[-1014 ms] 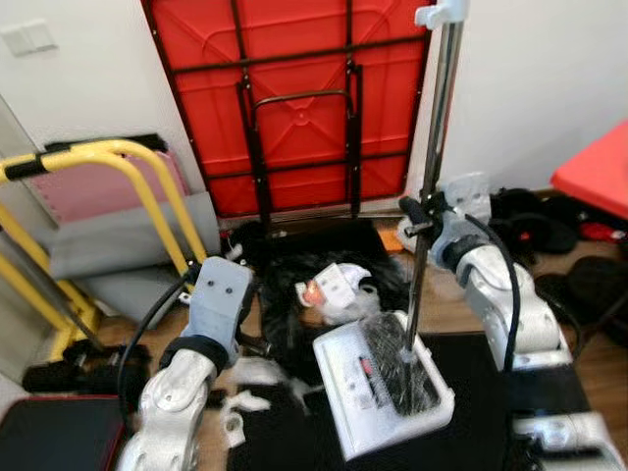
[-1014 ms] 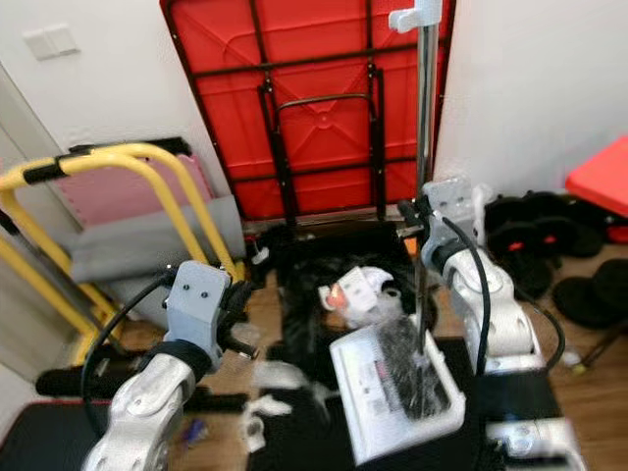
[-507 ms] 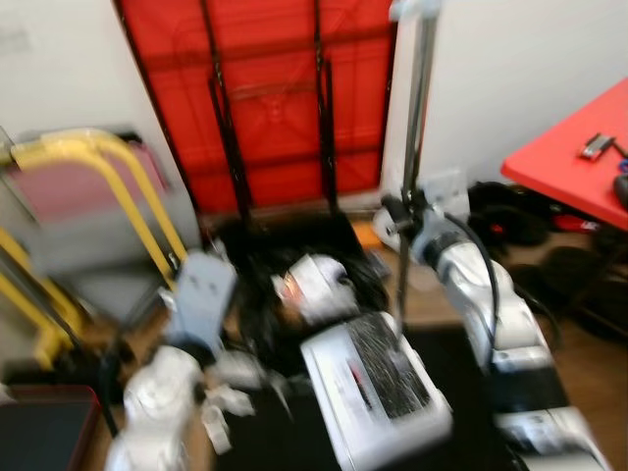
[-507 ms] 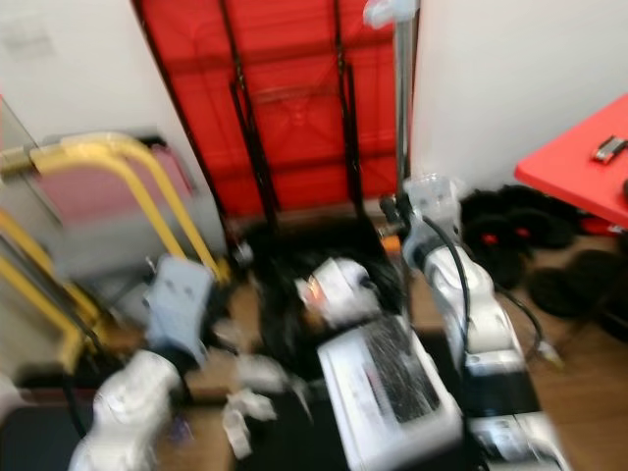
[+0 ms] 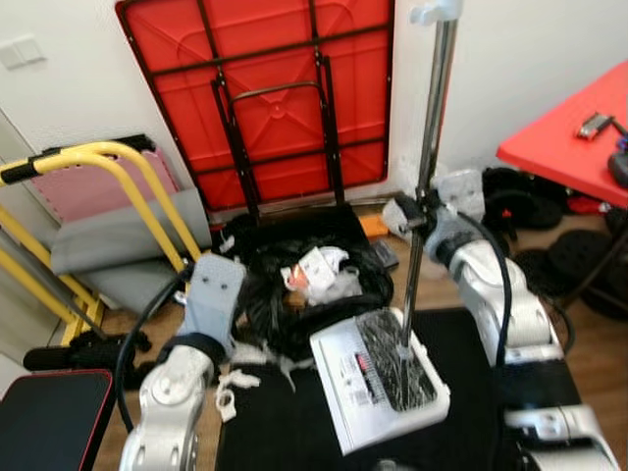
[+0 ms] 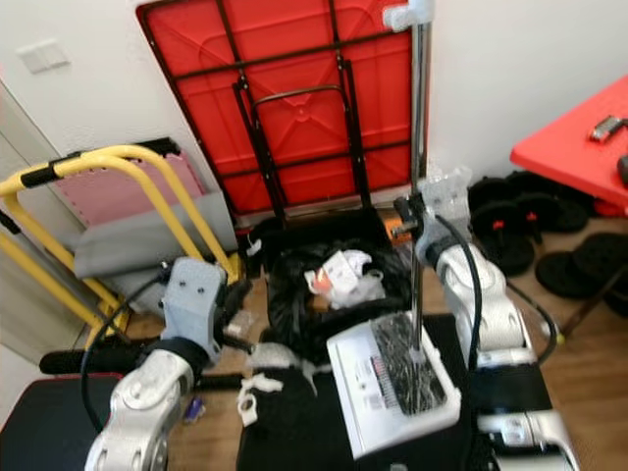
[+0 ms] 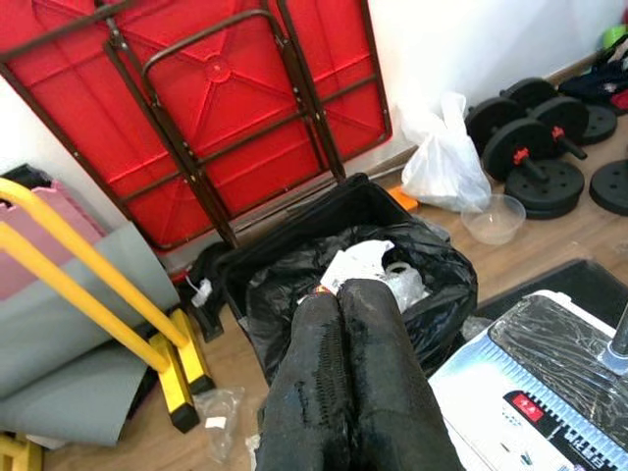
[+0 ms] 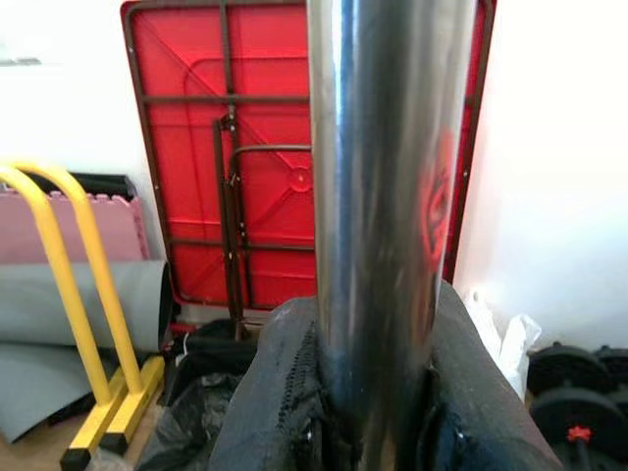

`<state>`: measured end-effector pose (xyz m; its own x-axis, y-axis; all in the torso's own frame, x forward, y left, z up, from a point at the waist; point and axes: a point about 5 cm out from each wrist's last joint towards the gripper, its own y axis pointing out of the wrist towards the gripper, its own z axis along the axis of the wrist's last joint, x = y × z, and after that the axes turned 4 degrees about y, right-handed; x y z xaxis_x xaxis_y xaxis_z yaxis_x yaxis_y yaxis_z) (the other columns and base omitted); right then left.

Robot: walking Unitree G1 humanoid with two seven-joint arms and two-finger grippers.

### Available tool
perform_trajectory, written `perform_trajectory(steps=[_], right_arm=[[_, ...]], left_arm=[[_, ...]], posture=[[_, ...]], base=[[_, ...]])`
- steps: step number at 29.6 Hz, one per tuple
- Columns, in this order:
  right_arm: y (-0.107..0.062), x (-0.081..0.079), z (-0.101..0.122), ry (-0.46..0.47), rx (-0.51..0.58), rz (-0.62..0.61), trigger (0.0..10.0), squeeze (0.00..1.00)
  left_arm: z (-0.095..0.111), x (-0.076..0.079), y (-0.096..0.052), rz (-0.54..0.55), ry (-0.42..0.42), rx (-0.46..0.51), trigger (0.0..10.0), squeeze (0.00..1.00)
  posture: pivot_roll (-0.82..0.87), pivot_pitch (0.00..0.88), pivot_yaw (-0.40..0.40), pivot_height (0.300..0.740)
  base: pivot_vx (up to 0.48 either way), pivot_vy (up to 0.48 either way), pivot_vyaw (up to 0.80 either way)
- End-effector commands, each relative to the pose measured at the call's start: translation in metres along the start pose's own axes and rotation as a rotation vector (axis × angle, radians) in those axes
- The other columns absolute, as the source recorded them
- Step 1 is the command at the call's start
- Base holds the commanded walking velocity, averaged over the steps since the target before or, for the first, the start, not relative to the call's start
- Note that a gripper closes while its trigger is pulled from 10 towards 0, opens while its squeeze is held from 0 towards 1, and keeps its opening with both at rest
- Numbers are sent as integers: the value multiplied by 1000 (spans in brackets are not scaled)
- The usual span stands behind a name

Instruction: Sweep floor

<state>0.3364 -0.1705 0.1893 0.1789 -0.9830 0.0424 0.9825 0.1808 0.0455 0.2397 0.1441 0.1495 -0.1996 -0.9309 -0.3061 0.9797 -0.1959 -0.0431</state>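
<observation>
Nearby, black bin bag [image 5: 285, 294] with crumpled white waste [image 5: 319, 272].

Bright, even indoor light fills both head views, and the white wall in the upper right is nearly washed out. Shadows are soft and short. The chrome pole [image 8: 388, 216] at frame centre of the right wrist view carries pale glare and a red reflection and sits out of focus. Frame edges look slightly soft.
</observation>
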Motion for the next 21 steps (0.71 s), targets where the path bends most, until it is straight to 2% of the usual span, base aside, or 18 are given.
perform_trajectory(steps=[1,8,11,13,21], right_arm=[[3,-10,16,-4,72,28,10000,0],[4,-9,15,-6,73,10,10000,0],[7,-6,14,-4,62,-34,10000,0],[11,-1,14,21,55,-78,10000,0],[15,4,17,52,71,-129,10000,0]], left_arm=[[-4,-8,-2,90,18,-23,10000,0],[-3,-8,-1,89,23,-20,10000,0],[-3,-8,-2,88,25,-18,10000,0],[-2,-7,-2,88,27,-17,10000,0],[-2,-6,-3,79,33,-12,10000,0]], posture=[[-128,15,19,740],[-126,16,18,740],[-124,18,18,740],[-123,19,18,730],[-120,26,20,700]], base=[[0,0,0],[0,0,0],[0,0,0],[0,0,0],[0,0,0]])
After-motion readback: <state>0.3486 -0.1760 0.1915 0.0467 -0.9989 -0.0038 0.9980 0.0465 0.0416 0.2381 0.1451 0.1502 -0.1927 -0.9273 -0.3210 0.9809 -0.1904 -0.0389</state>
